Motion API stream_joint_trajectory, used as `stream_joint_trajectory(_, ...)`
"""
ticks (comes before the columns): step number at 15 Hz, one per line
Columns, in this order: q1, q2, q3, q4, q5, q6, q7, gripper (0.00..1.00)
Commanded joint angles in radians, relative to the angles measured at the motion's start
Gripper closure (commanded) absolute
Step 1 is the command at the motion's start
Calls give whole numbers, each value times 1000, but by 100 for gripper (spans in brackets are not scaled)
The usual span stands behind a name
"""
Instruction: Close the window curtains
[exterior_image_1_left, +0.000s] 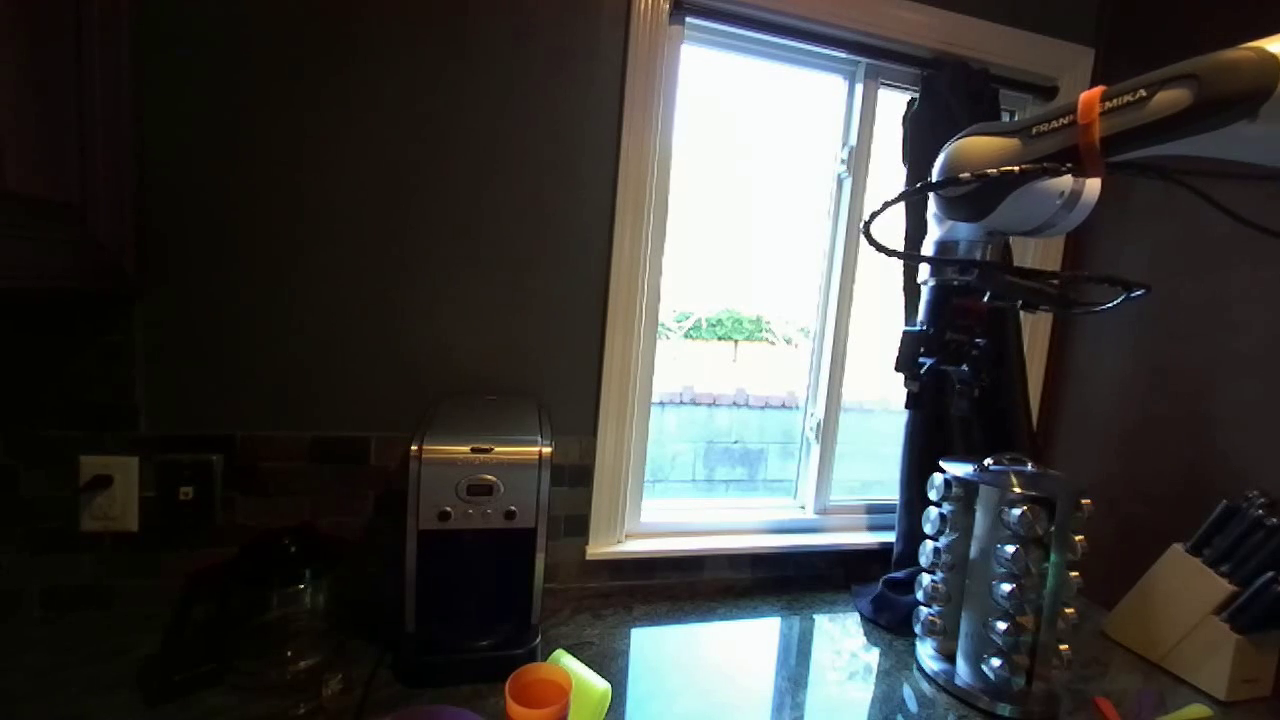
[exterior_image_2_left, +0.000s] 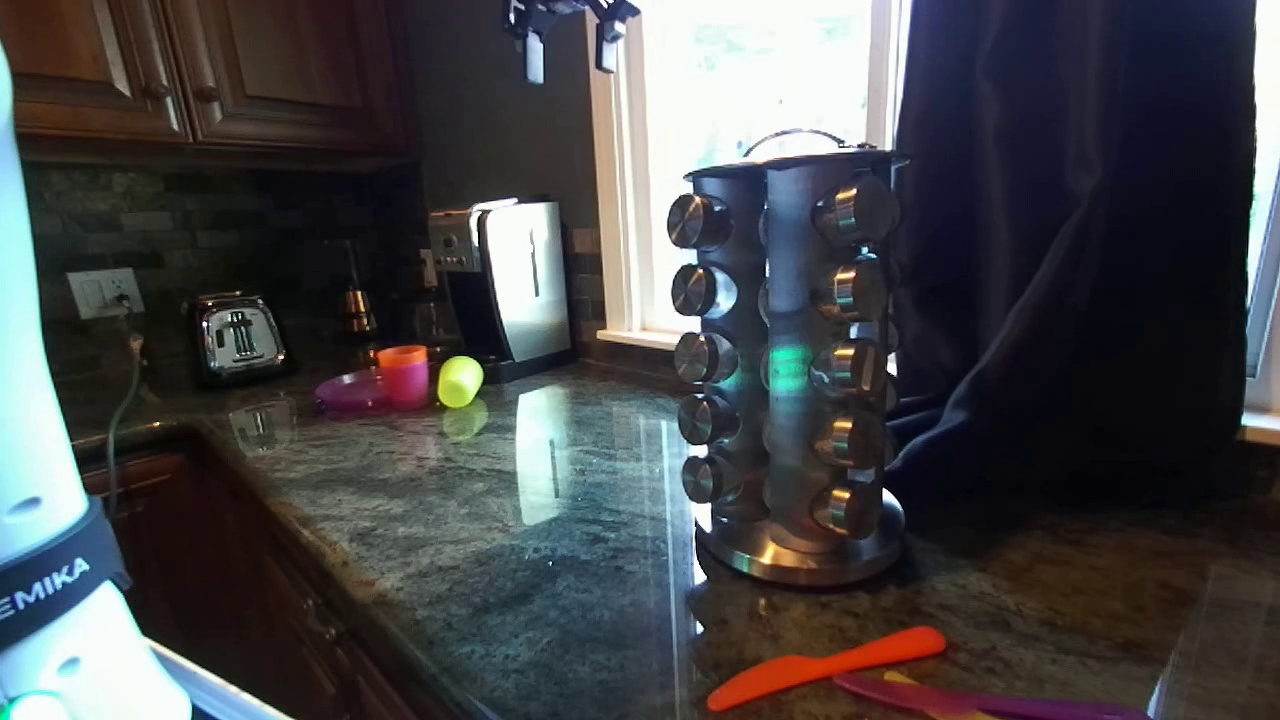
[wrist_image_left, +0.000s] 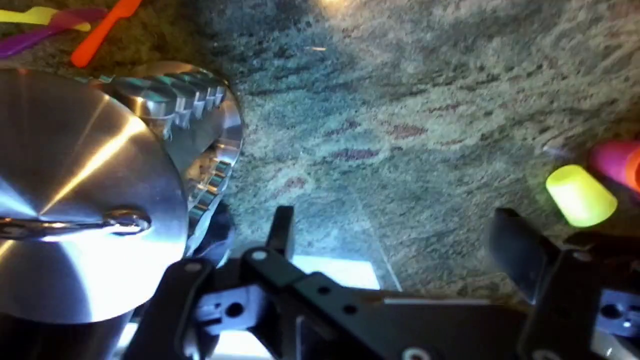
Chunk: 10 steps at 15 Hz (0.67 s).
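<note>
"Black cloth, that curtain (exterior_image_2_left: 1080, 230), and not drawn yet. Where does it hang?"

"Gathered behind the spice rack (exterior_image_2_left: 795, 310), its hem (exterior_image_1_left: 885, 603) slumped on the counter (exterior_image_2_left: 560, 600) just beside the rack's base. Whether the base pins any cloth isn't clear. Much of the window (exterior_image_1_left: 750, 250) shows bare, left of the rack in both exterior views."

"And the gripper (exterior_image_2_left: 570, 62)?"

"Off to the rack's side and, by the look of it, higher than the lid (wrist_image_left: 100, 150). It's released: fingers (wrist_image_left: 282, 227) parted, nothing between them."

"So what does this step want?"

"I'd call it the reach for the curtain's free edge. Swing wide of the rack; its lid looms alongside one finger in the wrist view, and a bump could topple the lot. Take the edge above rack height, catching a generous fold rather than a mean pinch. Then draw slowly along the rod (exterior_image_1_left: 1022, 87), minding that the hem slides past the rack."

"Suppose it snags?"

"Stop, slacken, lift the cloth clear of the rack, then pull again."
</note>
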Motion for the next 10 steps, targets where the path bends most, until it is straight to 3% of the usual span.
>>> stream_joint_trajectory(1, -37, 20, 50, 6, -75, 134, 144, 0)
stream_joint_trajectory(10, -108, 58, 144, 66, -259, 455, 553, 0)
